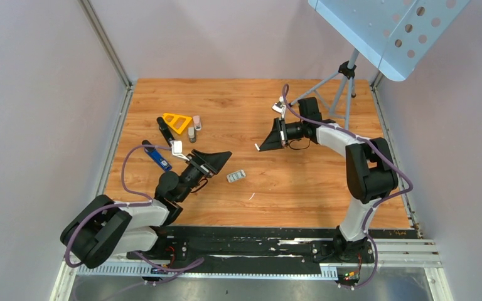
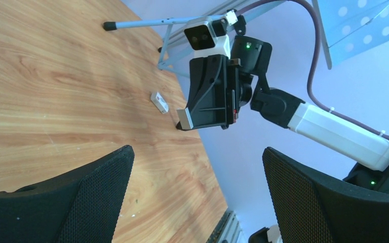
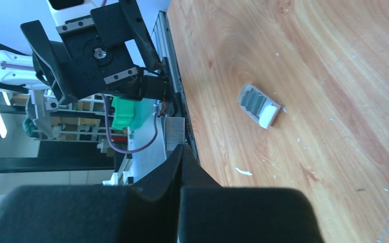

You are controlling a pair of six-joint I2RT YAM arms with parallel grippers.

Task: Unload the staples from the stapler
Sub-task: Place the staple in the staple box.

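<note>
Left pincer (image 1: 216, 160) gapes empty; right pincer (image 1: 262, 147) is closed on a strip of staples. Only the top view shows the blue stapler (image 1: 159, 158); the right wrist shows the staples (image 3: 258, 104) close up.

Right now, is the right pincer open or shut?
Shut: the right pincer shows its black fingers meeting with no gap, a strip of staples between their tips.

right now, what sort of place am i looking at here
Probably a robot lab test cell: a wooden tabletop boxed in by plain walls, the left arm and right arm bolted to a rail, and a tripod under a perforated panel.
</note>
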